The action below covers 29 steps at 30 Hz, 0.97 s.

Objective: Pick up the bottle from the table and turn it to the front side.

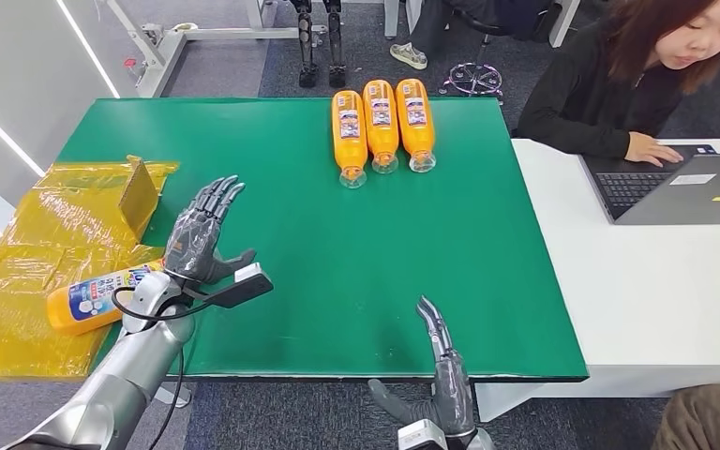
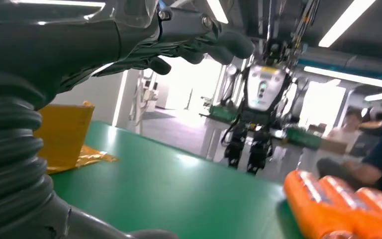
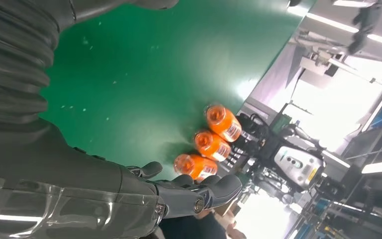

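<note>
No text can be read except "Lenovo" on the laptop. Labels on three orange bottles (image 1: 382,125) at upper centre and on bottle (image 1: 98,298) at lower left are too blurred.

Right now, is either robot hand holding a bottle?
No: left robot hand and right robot hand are both open and empty above the green table.

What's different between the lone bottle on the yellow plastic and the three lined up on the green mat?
The lone bottle lies slantwise on the yellow plastic, beside the left hand; the three bottles lie side by side on the green mat, far from both hands. Its label looks mainly blue and white; theirs are smaller patches. All are orange and lie on their sides.
</note>
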Tool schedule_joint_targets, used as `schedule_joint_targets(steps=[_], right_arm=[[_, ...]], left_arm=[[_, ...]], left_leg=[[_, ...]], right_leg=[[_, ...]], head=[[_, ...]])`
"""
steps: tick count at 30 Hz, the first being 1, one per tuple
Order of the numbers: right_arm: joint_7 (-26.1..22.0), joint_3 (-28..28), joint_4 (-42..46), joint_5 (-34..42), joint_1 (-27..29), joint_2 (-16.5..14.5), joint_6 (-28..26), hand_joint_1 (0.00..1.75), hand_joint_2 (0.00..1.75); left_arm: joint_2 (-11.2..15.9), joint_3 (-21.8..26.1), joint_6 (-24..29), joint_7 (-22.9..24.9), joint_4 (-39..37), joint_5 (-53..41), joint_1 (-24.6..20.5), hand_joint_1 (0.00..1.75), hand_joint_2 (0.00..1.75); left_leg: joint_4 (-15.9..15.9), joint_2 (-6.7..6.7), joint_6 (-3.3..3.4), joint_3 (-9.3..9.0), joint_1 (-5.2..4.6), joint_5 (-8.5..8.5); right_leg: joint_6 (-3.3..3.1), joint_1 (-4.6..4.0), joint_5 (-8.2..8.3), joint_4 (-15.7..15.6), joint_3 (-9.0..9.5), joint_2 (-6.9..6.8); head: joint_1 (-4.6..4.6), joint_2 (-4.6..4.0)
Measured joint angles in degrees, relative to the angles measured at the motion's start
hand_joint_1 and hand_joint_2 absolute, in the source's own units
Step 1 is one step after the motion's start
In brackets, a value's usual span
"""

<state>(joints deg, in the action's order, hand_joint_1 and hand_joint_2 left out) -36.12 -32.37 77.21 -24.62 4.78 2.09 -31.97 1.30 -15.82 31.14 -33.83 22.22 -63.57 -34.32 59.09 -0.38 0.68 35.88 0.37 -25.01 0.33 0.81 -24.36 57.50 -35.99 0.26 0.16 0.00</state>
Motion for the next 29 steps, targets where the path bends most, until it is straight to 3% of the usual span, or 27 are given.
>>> schedule_joint_targets(steps=[6, 8, 15, 21, 29], right_arm=[[-0.17, 0.93, 0.52, 0.05, 0.47, 0.34, -0.42, 0.0, 1.75], [-0.41, 1.07, 0.65, 0.58, 0.51, 0.45, -0.87, 0.0, 1.75], [-2.14, 4.32, 3.17, 4.54, 0.33, 1.63, -2.0, 0.0, 1.75], [-3.67, 10.38, 8.83, 5.09, 1.42, 1.95, 0.52, 0.0, 1.75], [-4.03, 16.06, 17.43, 5.17, 4.78, 1.75, 2.68, 0.0, 1.75]], left_arm=[[-1.46, 2.99, -0.79, -1.47, 2.67, 1.84, 1.08, 0.0, 1.75], [-1.83, 3.36, -3.07, -3.53, 3.84, 6.2, 1.68, 0.0, 1.75], [-4.22, -2.74, -24.15, -6.38, 18.51, 43.27, 8.0, 0.0, 1.75], [-7.89, -6.03, -43.11, -6.48, 32.47, 61.62, 15.91, 0.0, 1.75], [-12.35, -5.47, -45.8, -6.49, 45.07, 62.65, 22.9, 0.0, 1.75]], left_leg=[[-0.01, 0.01, -0.02, -0.01, 0.01, -0.01], [-0.01, 0.01, -0.03, -0.01, 0.02, 0.0], [-0.01, -0.09, 0.0, 0.02, 0.02, -0.02], [0.01, -0.02, 0.1, 0.02, -0.15, -0.11], [-0.01, -0.03, 0.08, 0.02, -0.2, -0.18]], right_leg=[[-0.01, -0.06, -0.01, 0.0, -0.02, 0.01], [-0.02, -0.06, -0.02, 0.01, -0.02, 0.01], [0.0, -0.02, -0.03, 0.0, 0.01, -0.04], [0.05, 0.1, -0.05, -0.02, -0.01, -0.01], [0.02, 0.08, -0.13, -0.02, -0.01, -0.03]], head=[[-0.01, 0.0], [-0.01, 0.0], [0.01, -0.01], [0.0, 0.0], [0.0, 0.0]])
